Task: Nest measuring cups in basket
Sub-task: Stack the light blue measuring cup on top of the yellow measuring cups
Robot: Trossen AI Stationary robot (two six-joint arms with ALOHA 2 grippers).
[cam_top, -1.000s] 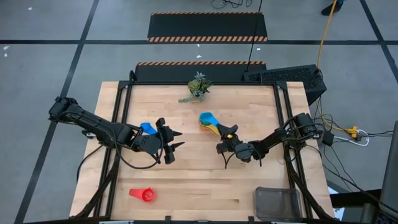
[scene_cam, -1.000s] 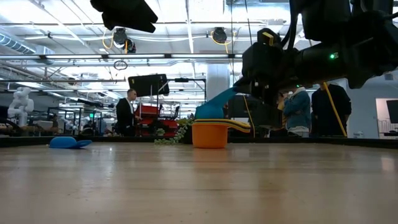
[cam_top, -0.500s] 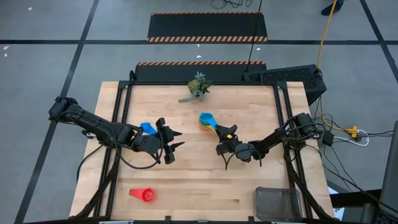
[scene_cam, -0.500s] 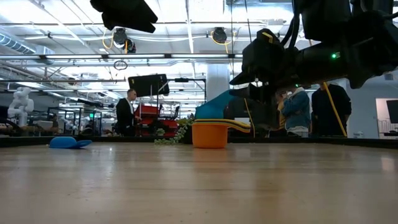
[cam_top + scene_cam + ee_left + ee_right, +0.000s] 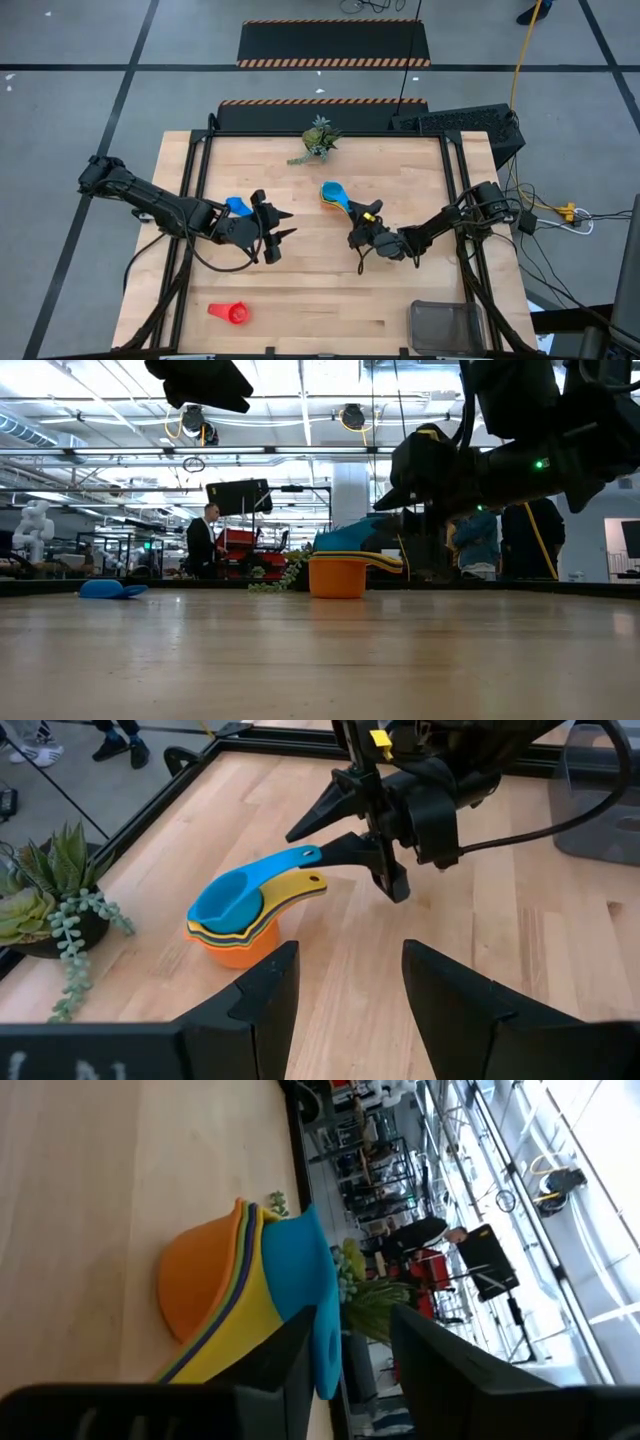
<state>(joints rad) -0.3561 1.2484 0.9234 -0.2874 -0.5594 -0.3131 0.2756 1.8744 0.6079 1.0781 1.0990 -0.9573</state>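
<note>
Stacked plastic measuring cups are seen mid-table in the high view, light blue on top.
The right gripper is parted at their handles, gripping nothing. The left gripper is held open over bare wood. The translucent grey plastic basket is set at the lower right edge.

Both arms matte black, segmented links with rounded joint housings. Left arm: black cable looping from the wrist down along the table edge. Left gripper: two tapered black fingers, wedge-shaped, smooth faces. Right arm: same build, black cable running alongside the links, bulkier housing at the base. Right gripper: pointed black fingers on a blocky black wrist body, small yellow tag on top. Low view shows a green status LED lit on the right arm.
</note>
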